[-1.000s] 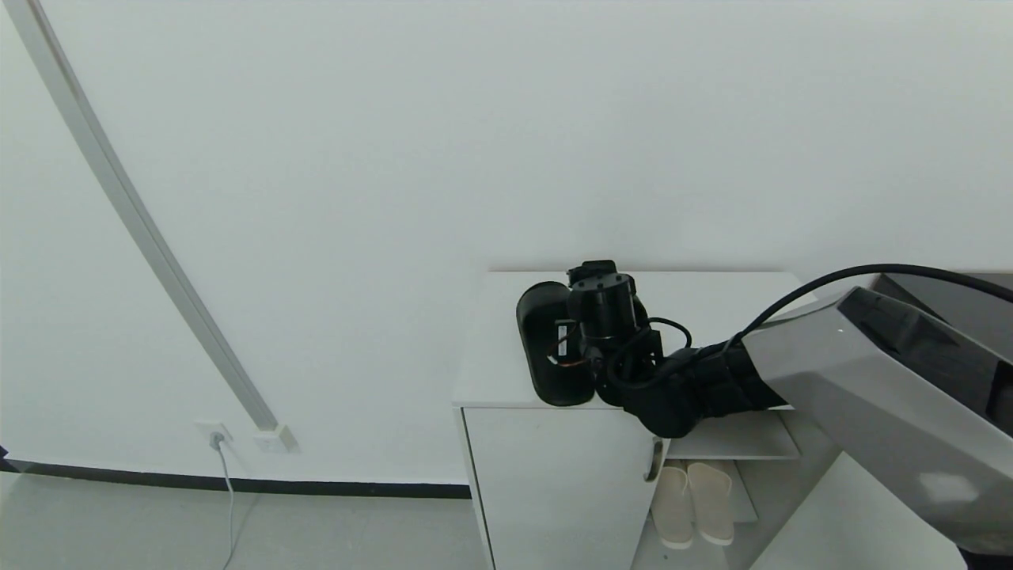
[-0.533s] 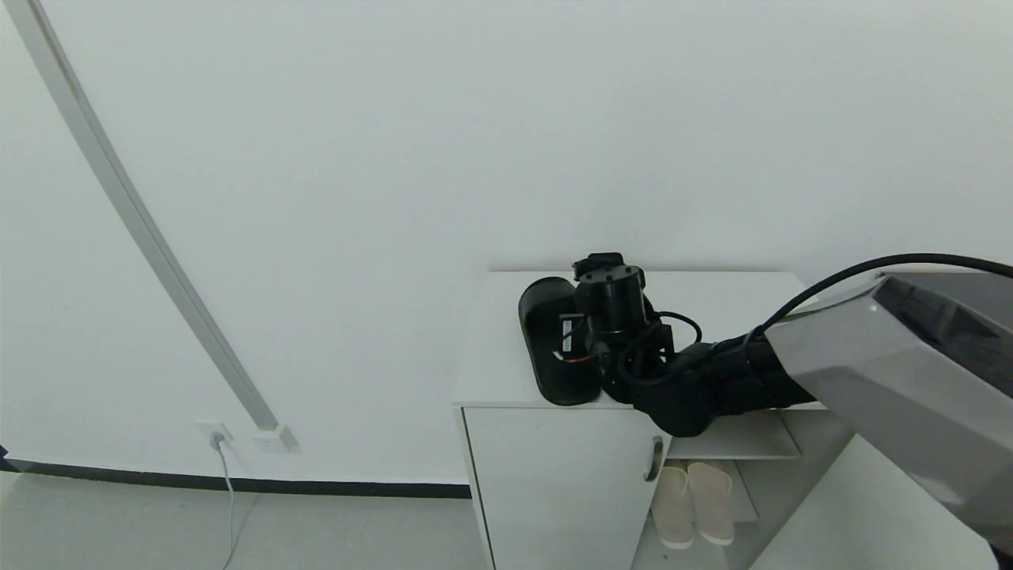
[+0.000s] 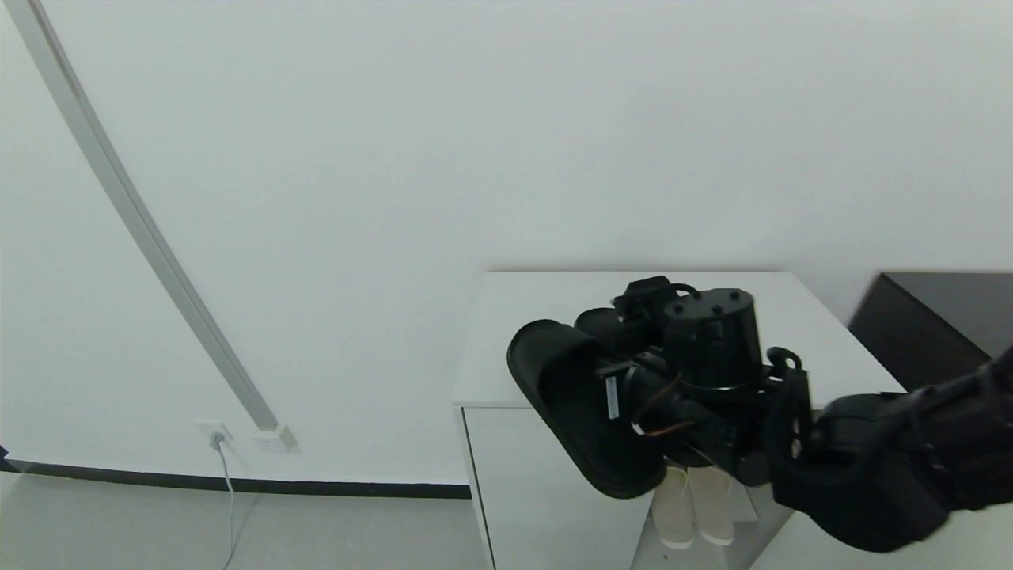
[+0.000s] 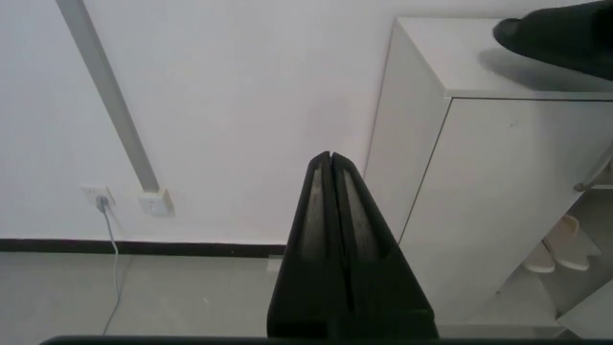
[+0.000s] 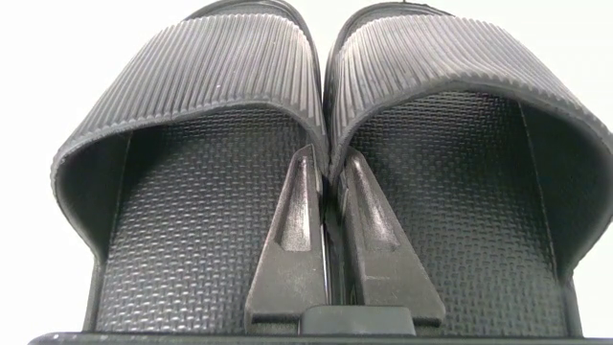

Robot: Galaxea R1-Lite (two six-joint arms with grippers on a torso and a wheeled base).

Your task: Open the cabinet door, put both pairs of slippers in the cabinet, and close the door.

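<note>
The right tool (image 5: 328, 165) pinches the black slippers (image 5: 220, 96) by their touching inner sides, just off the front edge of the cabinet (image 3: 538, 507). The left tool (image 4: 330, 168) is pressed together, empty. The pale slippers (image 3: 696, 495) sit inside the cabinet.

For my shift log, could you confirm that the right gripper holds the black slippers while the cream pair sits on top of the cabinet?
Not quite: the head view shows the cream pair inside the cabinet, low down, not on top. The right gripper does hold the black slippers.
</note>
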